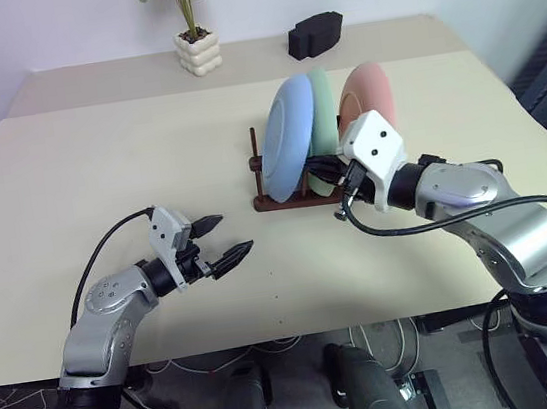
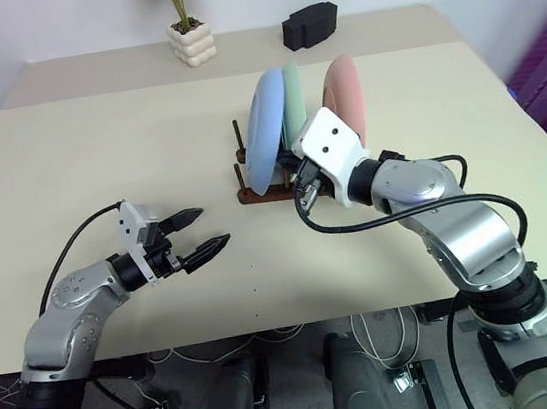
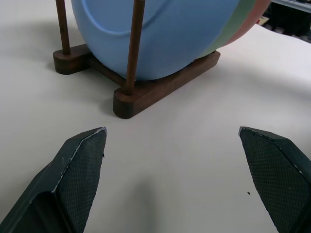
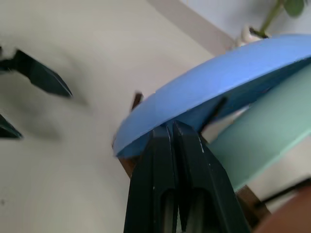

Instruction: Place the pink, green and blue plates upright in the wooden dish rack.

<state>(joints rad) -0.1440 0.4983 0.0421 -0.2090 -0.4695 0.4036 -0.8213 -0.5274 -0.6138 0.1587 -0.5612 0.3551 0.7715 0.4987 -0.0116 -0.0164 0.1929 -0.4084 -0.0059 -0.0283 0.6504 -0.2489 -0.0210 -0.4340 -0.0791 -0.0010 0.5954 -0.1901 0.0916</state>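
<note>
The wooden dish rack (image 1: 275,201) stands mid-table, right of centre. Three plates rest upright in it, leaning slightly: the blue plate (image 1: 288,138) nearest my left, the green plate (image 1: 321,107) behind it, and the pink plate (image 1: 368,91) on the right. My right gripper (image 4: 170,128) is shut, its tips pressed against the lower rim of the blue plate (image 4: 218,82) without clamping it. Left of the rack and apart from it, my left gripper (image 1: 232,233) hovers low over the table, open and empty, pointing at the rack's near end (image 3: 146,94).
A small potted plant (image 1: 195,35) and a black block (image 1: 315,35) sit at the back of the beige table (image 1: 96,157). The table's front edge (image 1: 301,334) runs just below my arms. A black cable (image 1: 428,226) loops under the right wrist.
</note>
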